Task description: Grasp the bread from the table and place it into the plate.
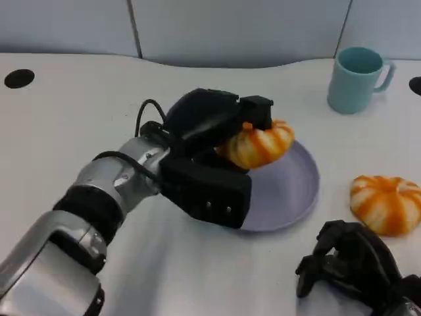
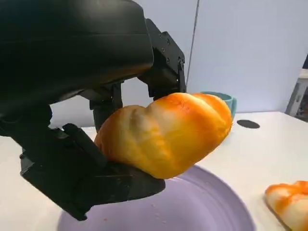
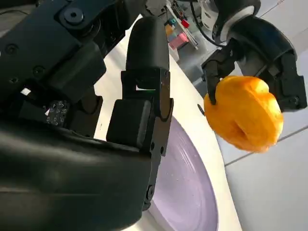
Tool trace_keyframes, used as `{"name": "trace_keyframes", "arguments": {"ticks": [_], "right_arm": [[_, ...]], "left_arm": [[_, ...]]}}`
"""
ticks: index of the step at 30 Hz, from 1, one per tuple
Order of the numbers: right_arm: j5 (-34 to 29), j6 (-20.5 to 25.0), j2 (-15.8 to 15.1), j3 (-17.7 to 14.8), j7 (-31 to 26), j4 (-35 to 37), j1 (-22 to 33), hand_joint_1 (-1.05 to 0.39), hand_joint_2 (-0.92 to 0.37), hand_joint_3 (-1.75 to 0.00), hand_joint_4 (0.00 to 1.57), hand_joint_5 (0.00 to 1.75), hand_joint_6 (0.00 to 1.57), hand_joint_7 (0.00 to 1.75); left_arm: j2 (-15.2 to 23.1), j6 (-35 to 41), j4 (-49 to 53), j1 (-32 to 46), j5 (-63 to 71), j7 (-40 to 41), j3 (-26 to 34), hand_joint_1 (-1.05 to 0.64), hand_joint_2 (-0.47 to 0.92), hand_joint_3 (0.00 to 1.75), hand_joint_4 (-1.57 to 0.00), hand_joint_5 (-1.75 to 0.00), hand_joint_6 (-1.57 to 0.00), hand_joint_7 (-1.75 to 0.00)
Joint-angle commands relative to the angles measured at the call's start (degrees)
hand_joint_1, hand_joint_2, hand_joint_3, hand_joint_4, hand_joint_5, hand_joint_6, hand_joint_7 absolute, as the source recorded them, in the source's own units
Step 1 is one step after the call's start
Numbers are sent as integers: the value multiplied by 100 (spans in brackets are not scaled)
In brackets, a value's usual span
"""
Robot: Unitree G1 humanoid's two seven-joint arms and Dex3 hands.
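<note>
Two orange-glazed breads are on view. The left hand (image 1: 220, 141) grips one bread (image 1: 258, 143) with its fingers (image 2: 163, 67) closed over and under it, holding it above the purple plate (image 1: 289, 187), clear of the surface. The second bread (image 1: 387, 203) lies on the white worktop (image 1: 66, 118) just beside the plate. The right hand (image 1: 352, 263) rests low near it, its fingers curled in on nothing. A teal mug (image 1: 355, 79) stands behind the plate.
</note>
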Motion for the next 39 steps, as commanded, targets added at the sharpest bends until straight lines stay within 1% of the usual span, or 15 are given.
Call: {"name": "trace_keyframes", "arguments": {"ticks": [1,6,11,12,13,14,15,17,19,21,22,23,29,33,39], "right_arm": [[-31,53,-58,22,-29,20,115,-105,-48,-1,157,67,157,45],[-50,94,-46,70,-71,-63,155,-105,-48,0,157,67,157,48],[-45,106,-48,79,-82,-83,164,-105,-48,0,157,67,157,49],[-36,127,-36,86,-98,-135,192,-105,-48,0,157,67,157,49],[-28,137,-28,90,-101,-169,210,-105,-47,0,157,68,157,49],[-23,127,-24,97,-86,-181,215,-105,-47,0,157,68,157,48],[-20,119,-23,102,-75,-188,218,-105,-47,0,157,68,157,48],[-15,134,-33,107,-63,-190,214,-105,-47,0,157,68,157,48],[22,197,-53,104,-23,-195,209,-105,-47,0,157,67,157,47],[20,168,-61,102,8,-179,201,-105,-47,0,157,66,157,47],[7,126,-63,100,20,-161,196,-105,-48,-1,157,66,157,46],[-3,93,-65,97,30,-146,192,-105,-48,-1,157,66,157,46],[-29,27,-75,78,13,-62,158,-105,-49,-1,157,65,157,45],[-31,24,-77,69,-6,-40,149,-105,-48,0,157,67,157,44],[-55,-33,-61,65,-63,-8,132,-105,-49,-1,157,68,157,45]], "left_arm": [[-148,178,182,-97,168,101,-135,-28,41,137,-104,-175,-81,-175],[-264,381,324,-108,314,196,-246,-26,50,121,-100,-175,-76,-175],[-272,390,345,-118,319,218,-258,-26,52,118,-99,-175,-76,-175],[-274,530,372,-170,229,-245,-226,-26,52,118,-99,-175,-76,-175],[-274,660,386,-214,162,-635,-209,-38,68,78,-57,-147,-42,-122],[-276,801,379,-250,121,-971,-205,-43,80,53,-40,-131,-30,-100],[-275,900,352,-265,97,-1186,-201,-50,87,37,-21,-113,-17,-84],[-271,1088,272,-286,162,-1410,-257,-53,91,29,-11,-104,-10,-76],[-261,1262,208,-320,257,-1649,-344,-73,92,28,-2,-50,-2,-40],[-247,1355,156,-321,283,-1803,-380,-80,92,27,-1,-30,0,-28],[-241,1389,136,-319,281,-1868,-388,-89,92,34,0,-15,0,-17],[-237,1416,119,-318,273,-1921,-394,-93,92,37,0,-8,0,-12],[-159,1422,-40,-268,213,-2029,-359,-103,92,49,0,0,0,0],[-68,1343,-188,-177,131,-1921,-269,-104,92,49,0,0,-3,-2],[238,825,-621,320,-386,-1527,253,-94,92,45,-16,-12,-17,-12]]}}
